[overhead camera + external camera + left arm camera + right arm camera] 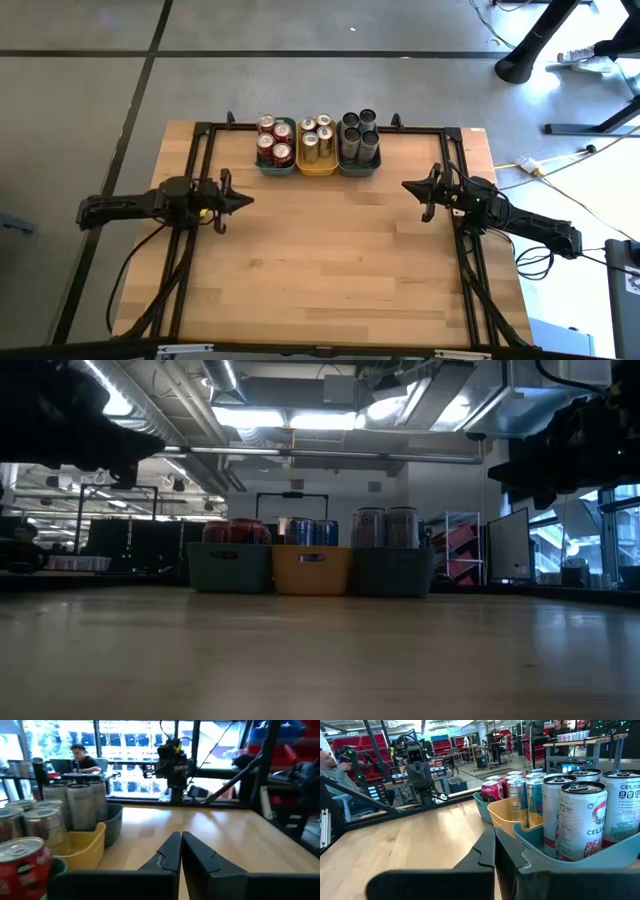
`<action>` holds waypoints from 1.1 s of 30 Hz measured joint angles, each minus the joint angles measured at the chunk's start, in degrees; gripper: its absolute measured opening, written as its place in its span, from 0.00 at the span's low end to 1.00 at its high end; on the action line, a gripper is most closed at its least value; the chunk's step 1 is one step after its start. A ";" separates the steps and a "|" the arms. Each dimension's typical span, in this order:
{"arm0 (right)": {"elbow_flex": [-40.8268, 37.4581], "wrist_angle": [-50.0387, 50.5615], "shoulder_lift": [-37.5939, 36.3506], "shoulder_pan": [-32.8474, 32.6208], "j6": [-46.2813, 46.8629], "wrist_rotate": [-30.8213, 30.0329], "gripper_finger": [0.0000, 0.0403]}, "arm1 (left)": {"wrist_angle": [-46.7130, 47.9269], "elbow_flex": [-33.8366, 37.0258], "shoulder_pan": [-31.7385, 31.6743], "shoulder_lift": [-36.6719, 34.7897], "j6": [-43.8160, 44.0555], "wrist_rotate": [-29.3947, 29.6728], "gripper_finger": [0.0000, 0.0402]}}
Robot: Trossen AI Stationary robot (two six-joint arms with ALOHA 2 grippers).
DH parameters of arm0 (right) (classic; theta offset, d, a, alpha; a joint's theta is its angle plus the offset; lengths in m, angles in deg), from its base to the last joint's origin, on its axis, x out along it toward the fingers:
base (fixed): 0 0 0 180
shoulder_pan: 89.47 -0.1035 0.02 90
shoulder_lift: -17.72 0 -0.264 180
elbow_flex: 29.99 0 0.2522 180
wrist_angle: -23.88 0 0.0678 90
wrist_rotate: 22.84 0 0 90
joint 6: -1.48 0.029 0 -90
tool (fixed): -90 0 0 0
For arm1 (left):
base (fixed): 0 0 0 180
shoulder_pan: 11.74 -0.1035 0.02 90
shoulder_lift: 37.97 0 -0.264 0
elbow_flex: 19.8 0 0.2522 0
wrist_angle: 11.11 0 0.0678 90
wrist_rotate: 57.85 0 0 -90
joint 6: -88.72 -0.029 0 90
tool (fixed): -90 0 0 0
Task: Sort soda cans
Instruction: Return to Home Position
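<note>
Three trays (pixel 318 171) sit side by side at the table's (pixel 330 270) back edge, with soda cans (pixel 316 138) standing inside each.

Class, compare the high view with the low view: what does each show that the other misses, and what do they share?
Only the high view: the silver tops of the cans. Only the low view: the trays' front walls and the ceiling lights. Both: cans standing in the teal tray, yellow tray and grey-blue tray, side by side, plus the left gripper and right gripper, both away from the trays.
</note>
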 joint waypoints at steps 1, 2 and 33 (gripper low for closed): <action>0.00 0.02 -0.01 0.00 0.00 -0.08 0.00 | 0.03 0.00 -0.14 0.34 -0.85 0.42 0.01; 0.00 0.00 -0.02 0.00 0.00 -0.03 0.00 | 0.04 0.00 -0.37 0.94 -1.10 0.46 0.01; 0.00 0.00 -0.01 0.00 0.02 0.02 0.00 | 0.10 0.02 -0.50 2.76 -0.34 0.63 0.01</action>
